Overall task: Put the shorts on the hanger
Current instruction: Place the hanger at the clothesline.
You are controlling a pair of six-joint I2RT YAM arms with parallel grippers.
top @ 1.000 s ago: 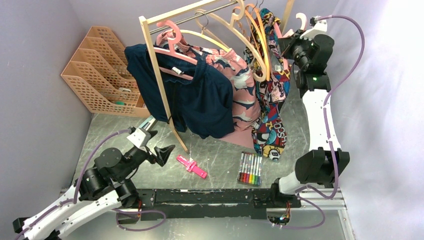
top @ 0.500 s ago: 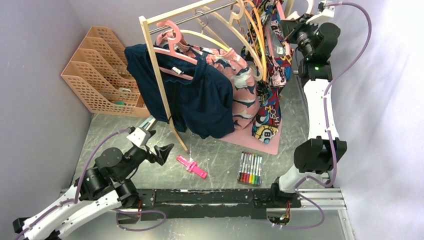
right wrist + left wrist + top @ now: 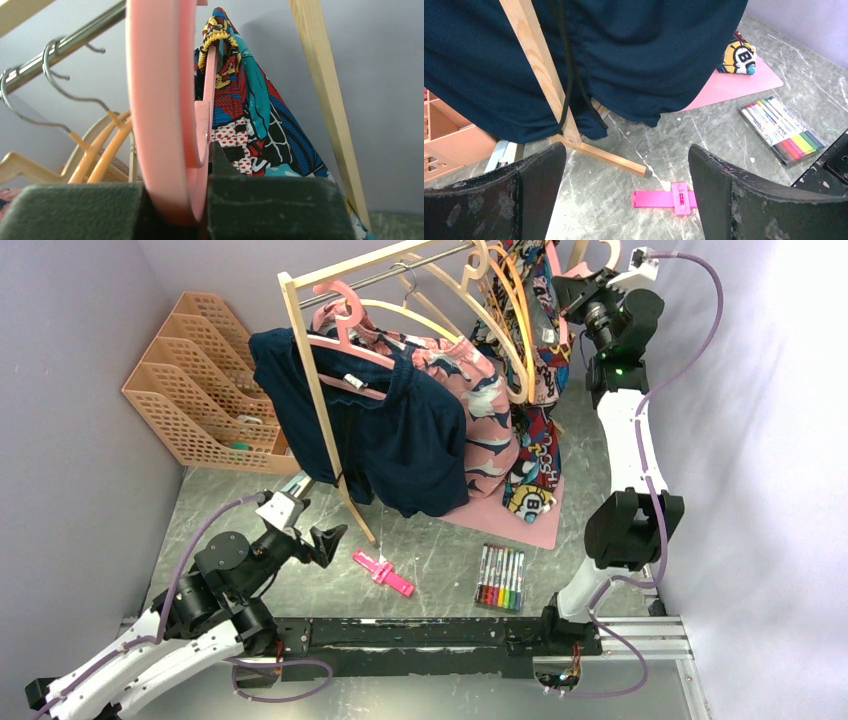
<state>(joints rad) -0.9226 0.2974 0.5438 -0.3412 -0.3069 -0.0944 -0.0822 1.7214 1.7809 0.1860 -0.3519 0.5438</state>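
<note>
The right arm has been raised since a second ago, and the multicoloured comic-print fabric shorts [image 3: 530, 430] have been drawn up with it, so that their hem, earlier spread on the grey marbled counter [image 3: 440, 550] beside the markers, has been pulled back onto the flat pink mat [image 3: 520, 525]. The right fingers [image 3: 216, 200] are seen clamped shut on the large pale-pink plastic hanger [image 3: 160, 100], held high beside the metal rail [image 3: 75, 40] of the light wooden clothes rack [image 3: 310, 370] above the counter's far right corner. The shorts are draped over the hanger, their waistband bunched at its top, the cloth hanging down to the mat. Orange hangers [image 3: 100, 155] are hooked on the rail to the left. The left fingers [image 3: 325, 538] are spread wide and hold nothing, poised well above the counter towards the near left corner, facing the plain navy garment [image 3: 634, 55] hung on the rack. A bright pink plastic clip [image 3: 669, 197] and a clear case of coloured markers [image 3: 781, 130] are laid near the counter's near edge.
</note>
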